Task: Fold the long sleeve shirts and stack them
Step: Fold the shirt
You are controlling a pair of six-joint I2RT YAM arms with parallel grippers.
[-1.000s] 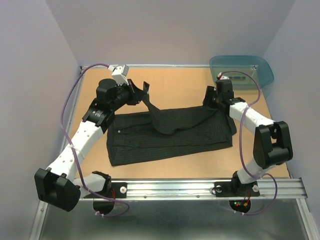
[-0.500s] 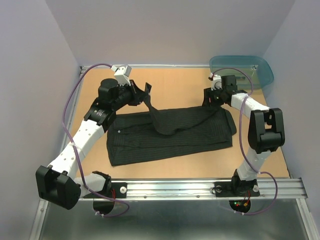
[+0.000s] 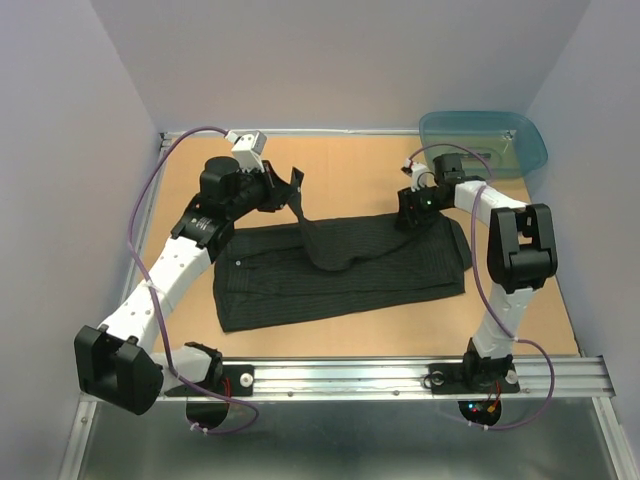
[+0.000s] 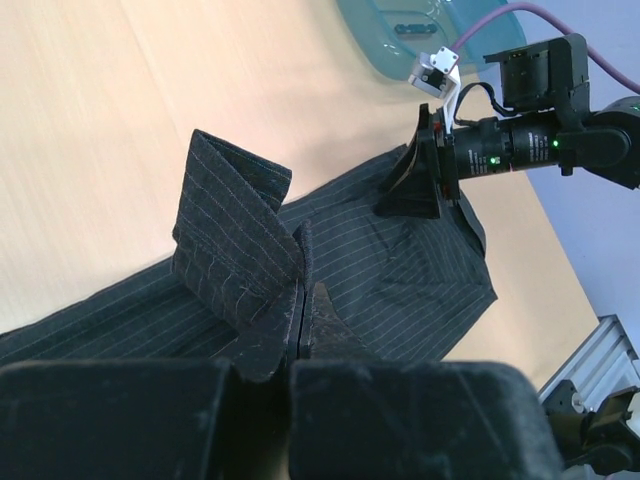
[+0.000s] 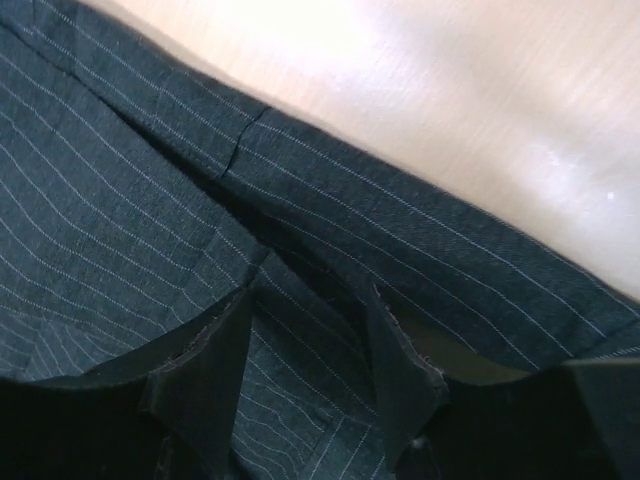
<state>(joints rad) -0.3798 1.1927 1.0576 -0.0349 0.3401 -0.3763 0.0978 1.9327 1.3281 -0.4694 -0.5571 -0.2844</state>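
Clamping the shirt [image 3: 340, 270], left fingers [image 4: 328, 325] meet (right fingers [image 5: 400, 370] spread atop).

I count one black shirt [image 3: 340, 265] mid-frame, one teal tub [image 3: 485, 140] at upper right, one wooden table [image 3: 350, 160], two grippers, left gripper [image 3: 293, 190] at upper left, right gripper [image 3: 412, 212] right of centre.

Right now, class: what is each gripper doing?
Left gripper: shut on the black shirt.
Right gripper: open, down on the shirt.
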